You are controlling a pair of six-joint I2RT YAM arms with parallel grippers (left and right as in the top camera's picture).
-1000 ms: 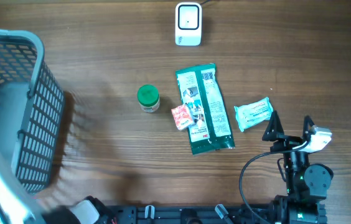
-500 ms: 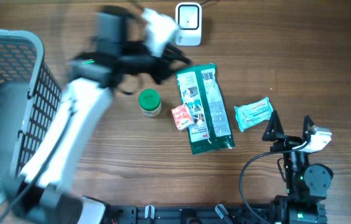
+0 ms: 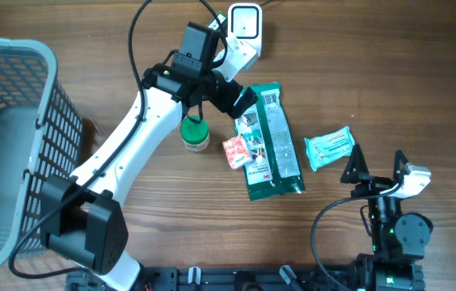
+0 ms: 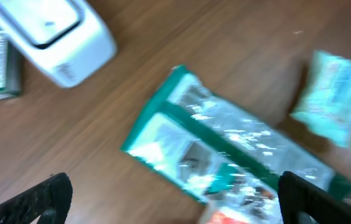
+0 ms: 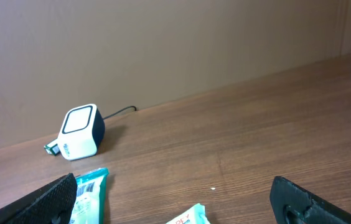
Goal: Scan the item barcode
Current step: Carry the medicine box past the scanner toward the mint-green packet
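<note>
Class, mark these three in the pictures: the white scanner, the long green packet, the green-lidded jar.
white scanner [image 3: 245,24], overhead view, its top face.
long green packet [image 3: 275,153], overhead view, middle of its printed side.
green-lidded jar [image 3: 194,129], overhead view, its lid.

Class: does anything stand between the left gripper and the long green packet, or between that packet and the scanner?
Nothing visible. The left gripper hovers open above the green packet; bare table lies between packet and scanner.
</note>
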